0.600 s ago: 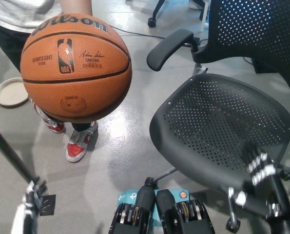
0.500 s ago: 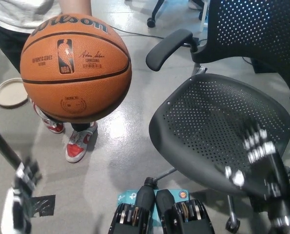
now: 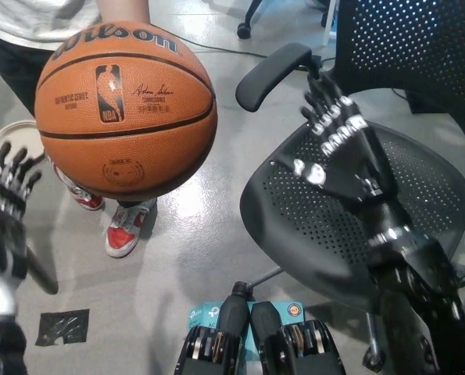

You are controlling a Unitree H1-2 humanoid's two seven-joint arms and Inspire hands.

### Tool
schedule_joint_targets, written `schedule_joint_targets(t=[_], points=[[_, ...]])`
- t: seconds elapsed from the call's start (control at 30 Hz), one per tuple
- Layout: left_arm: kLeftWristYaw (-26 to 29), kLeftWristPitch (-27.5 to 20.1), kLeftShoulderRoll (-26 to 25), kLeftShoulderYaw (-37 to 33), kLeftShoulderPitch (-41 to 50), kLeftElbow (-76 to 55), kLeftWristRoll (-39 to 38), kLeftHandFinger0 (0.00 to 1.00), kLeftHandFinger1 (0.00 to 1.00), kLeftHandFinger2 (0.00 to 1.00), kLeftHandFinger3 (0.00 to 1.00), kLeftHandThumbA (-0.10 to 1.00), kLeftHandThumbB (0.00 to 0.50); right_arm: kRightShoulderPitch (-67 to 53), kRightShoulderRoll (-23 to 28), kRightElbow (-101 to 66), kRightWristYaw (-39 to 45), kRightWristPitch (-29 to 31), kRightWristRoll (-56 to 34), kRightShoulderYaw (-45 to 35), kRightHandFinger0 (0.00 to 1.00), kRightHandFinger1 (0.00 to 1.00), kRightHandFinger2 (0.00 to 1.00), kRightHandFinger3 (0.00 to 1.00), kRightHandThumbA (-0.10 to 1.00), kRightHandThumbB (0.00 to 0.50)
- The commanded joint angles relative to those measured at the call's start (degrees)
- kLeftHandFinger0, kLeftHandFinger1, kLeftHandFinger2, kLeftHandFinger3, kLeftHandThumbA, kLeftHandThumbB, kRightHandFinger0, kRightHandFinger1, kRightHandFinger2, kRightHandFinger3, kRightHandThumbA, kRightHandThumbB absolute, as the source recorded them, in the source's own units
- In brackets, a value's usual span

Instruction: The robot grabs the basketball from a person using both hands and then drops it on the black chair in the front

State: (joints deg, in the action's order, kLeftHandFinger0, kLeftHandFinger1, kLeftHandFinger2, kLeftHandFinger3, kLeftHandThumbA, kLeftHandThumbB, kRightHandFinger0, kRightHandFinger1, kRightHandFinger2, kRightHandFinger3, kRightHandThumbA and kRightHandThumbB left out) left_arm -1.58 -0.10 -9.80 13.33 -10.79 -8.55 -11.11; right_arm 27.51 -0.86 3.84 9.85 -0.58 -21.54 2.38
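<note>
An orange Wilson basketball (image 3: 126,109) is held out at the upper left by a person in a grey shirt (image 3: 29,16), whose arm comes down onto its top. My white left hand (image 3: 5,211) is raised at the left edge, open, fingers spread, a short way left of and below the ball. My black right hand (image 3: 338,141) is up over the black chair's seat (image 3: 420,195), open, to the right of the ball with a clear gap. Neither hand touches the ball.
The chair's armrest (image 3: 267,74) and mesh backrest (image 3: 412,47) stand at the upper right. The person's red and white shoes (image 3: 123,230) are under the ball. A beige plate (image 3: 5,133) lies on the grey floor at left. A black tape patch (image 3: 64,328) marks the floor.
Both hands have risen sharply from the bottom corners: the left to beside the ball, the right up across the chair seat toward the armrest. The ball has barely shifted.
</note>
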Motion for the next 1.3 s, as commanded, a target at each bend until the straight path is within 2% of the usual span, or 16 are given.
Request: schedule_joint_targets(t=[0.0, 0.1, 0.2, 0.23, 0.33, 0.4, 0.53, 0.6, 0.7, 0.97, 1.1, 1.17, 1.2, 1.23, 1.27], points=[[-0.25, 6.51, -1.44, -0.58, -4.28, -0.56, -2.05, 1.00, 1.00, 1.00, 1.00, 1.00, 0.202, 8.00, -2.80, 6.95, 0.93, -1.67, -1.25, -0.36, 1.00, 1.00, 1.00, 1.00, 1.00, 0.419], [-0.40, 7.76, -1.31, -1.00, -6.36, 0.46, -2.03, 1.00, 1.00, 1.00, 1.00, 1.00, 0.208, 11.14, -3.72, 12.07, 1.92, -0.40, -1.38, -0.82, 1.00, 1.00, 1.00, 1.00, 1.00, 0.414], [-1.25, 7.92, -0.83, -1.76, -8.47, 2.09, -2.71, 1.00, 1.00, 1.00, 1.00, 1.00, 0.182, 14.14, -5.13, 16.71, 2.82, -0.64, -2.87, -2.04, 1.00, 1.00, 1.00, 1.00, 1.00, 0.421], [-1.44, 6.75, -0.38, -2.99, -9.33, 3.02, -1.23, 1.00, 1.00, 1.00, 1.00, 1.00, 0.151, 15.97, -6.44, 19.72, 2.70, 0.41, -3.19, -2.74, 1.00, 1.00, 1.00, 1.00, 1.00, 0.407], [-1.57, 6.61, -0.49, -3.77, -9.41, 3.12, -1.13, 1.00, 1.00, 1.00, 1.00, 1.00, 0.149, 16.90, -7.05, 21.80, 3.66, 1.49, -2.89, -3.48, 1.00, 1.00, 1.00, 1.00, 1.00, 0.399], [-1.87, 8.53, -0.28, -5.20, -9.87, 3.06, -0.75, 1.00, 1.00, 1.00, 1.00, 1.00, 0.201, 19.17, -8.53, 26.01, 3.41, 2.64, -2.69, -4.27, 1.00, 1.00, 1.00, 1.00, 1.00, 0.402], [-2.17, 8.14, -0.52, -5.56, -9.92, 3.42, -1.17, 1.00, 1.00, 1.00, 1.00, 1.00, 0.214, 20.00, -9.24, 27.33, 3.82, 2.97, -2.49, -5.19, 1.00, 1.00, 1.00, 1.00, 1.00, 0.397], [-1.45, 8.62, -0.17, -5.92, -10.51, 3.67, -0.26, 1.00, 1.00, 1.00, 1.00, 1.00, 0.244, 21.62, -10.20, 27.88, 3.15, 1.24, -2.30, -5.05, 1.00, 1.00, 1.00, 1.00, 1.00, 0.411], [-1.43, 8.16, 0.09, -6.06, -10.60, 3.91, -0.32, 1.00, 1.00, 1.00, 1.00, 1.00, 0.221, 22.44, -11.00, 28.63, 3.41, 0.86, -2.74, -5.16, 1.00, 1.00, 1.00, 1.00, 1.00, 0.444], [-0.95, 10.15, 1.25, -7.07, -11.31, 3.35, -0.36, 1.00, 1.00, 1.00, 1.00, 1.00, 0.206, 23.87, -12.25, 31.69, 4.70, 2.23, -2.26, -4.73, 1.00, 1.00, 1.00, 1.00, 1.00, 0.455], [-1.06, 9.87, 2.32, -8.51, -14.05, 5.45, -0.19, 1.00, 1.00, 1.00, 1.00, 1.00, 0.175, 26.09, -13.81, 35.45, 3.17, 4.43, -1.12, -4.82, 1.00, 1.00, 1.00, 1.00, 1.00, 0.413], [-0.82, 8.24, 2.81, -9.87, -16.01, 7.46, 1.63, 1.00, 1.00, 1.00, 1.00, 1.00, 0.224, 26.81, -14.13, 37.00, 2.97, 5.74, -0.20, -4.45, 1.00, 1.00, 1.00, 1.00, 1.00, 0.408], [-0.61, 8.29, 2.83, -10.20, -16.46, 7.87, 2.02, 1.00, 1.00, 1.00, 1.00, 1.00, 0.233, 27.01, -14.05, 37.35, 2.99, 6.10, -0.11, -4.42, 1.00, 1.00, 1.00, 1.00, 1.00, 0.407], [1.47, 7.99, 2.25, -12.81, -17.66, 8.87, 8.47, 1.00, 1.00, 1.00, 1.00, 1.00, 0.275, 27.64, -14.60, 39.00, 2.18, 7.72, 0.63, -4.31, 1.00, 1.00, 1.00, 1.00, 1.00, 0.426], [1.72, 7.39, 2.18, -13.55, -18.22, 9.53, 9.55, 1.00, 1.00, 1.00, 1.00, 1.00, 0.262, 27.88, -14.82, 39.60, 1.51, 8.31, 1.09, -4.19, 1.00, 1.00, 1.00, 1.00, 1.00, 0.447]])
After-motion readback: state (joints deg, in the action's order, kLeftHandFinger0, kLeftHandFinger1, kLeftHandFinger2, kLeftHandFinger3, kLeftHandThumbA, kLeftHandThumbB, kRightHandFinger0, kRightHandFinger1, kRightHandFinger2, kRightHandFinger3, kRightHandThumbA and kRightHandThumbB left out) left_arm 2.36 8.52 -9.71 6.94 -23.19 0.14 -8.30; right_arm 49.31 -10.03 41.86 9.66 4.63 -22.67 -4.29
